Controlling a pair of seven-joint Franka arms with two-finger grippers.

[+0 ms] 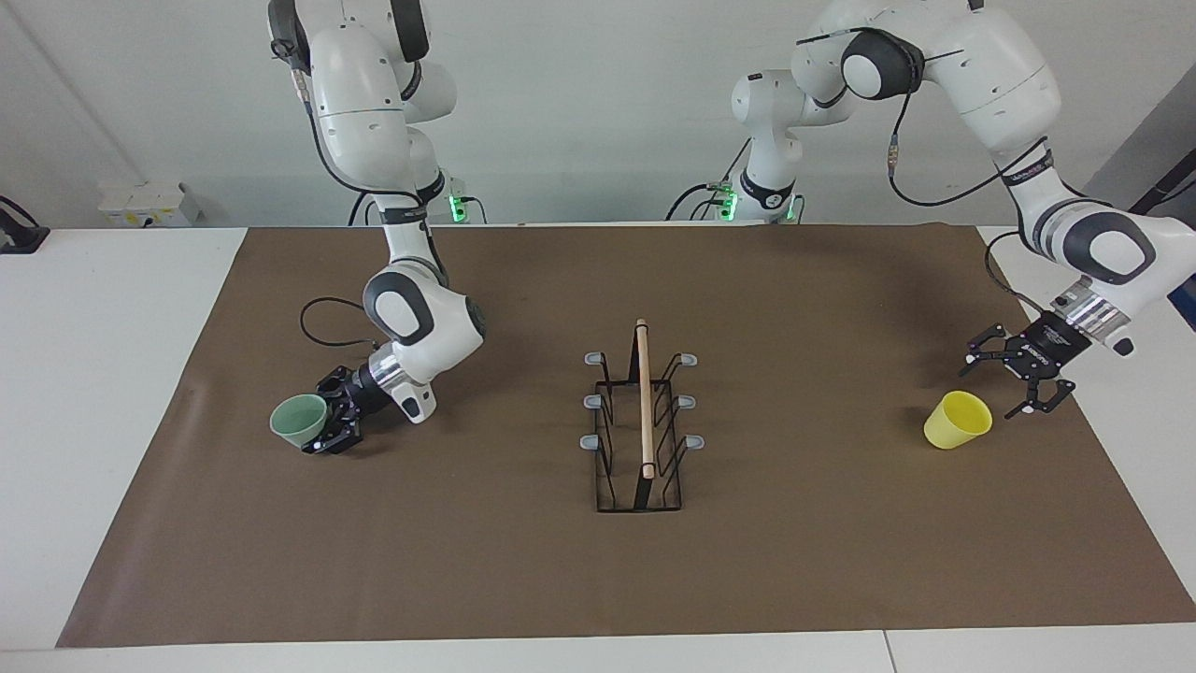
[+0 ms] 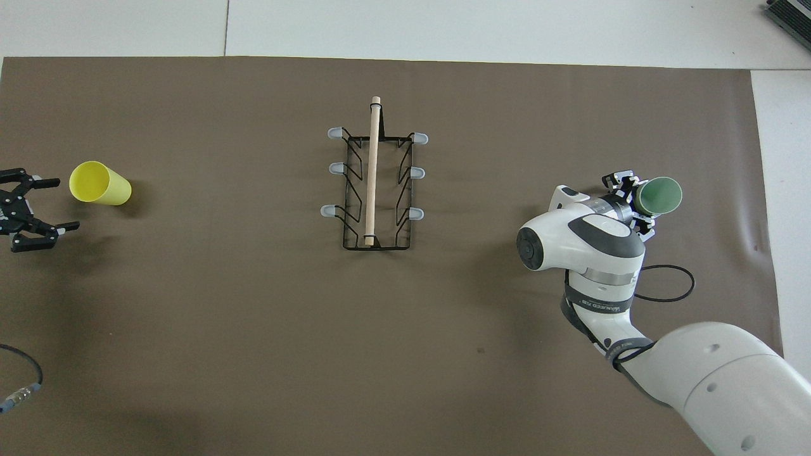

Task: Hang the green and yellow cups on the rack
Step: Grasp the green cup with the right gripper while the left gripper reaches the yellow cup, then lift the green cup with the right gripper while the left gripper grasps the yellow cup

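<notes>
The pale green cup is upright, low over the brown mat at the right arm's end of the table. My right gripper is shut on it, one finger on each side of its narrow end; both show in the overhead view, cup, gripper. The yellow cup stands upright on the mat at the left arm's end. My left gripper is open and empty, close beside that cup and apart from it. The black wire rack stands mid-table with bare pegs.
A brown mat covers most of the white table. A black cable loop hangs over the mat beside the right arm's wrist. A small grey box sits at the table edge near the robots.
</notes>
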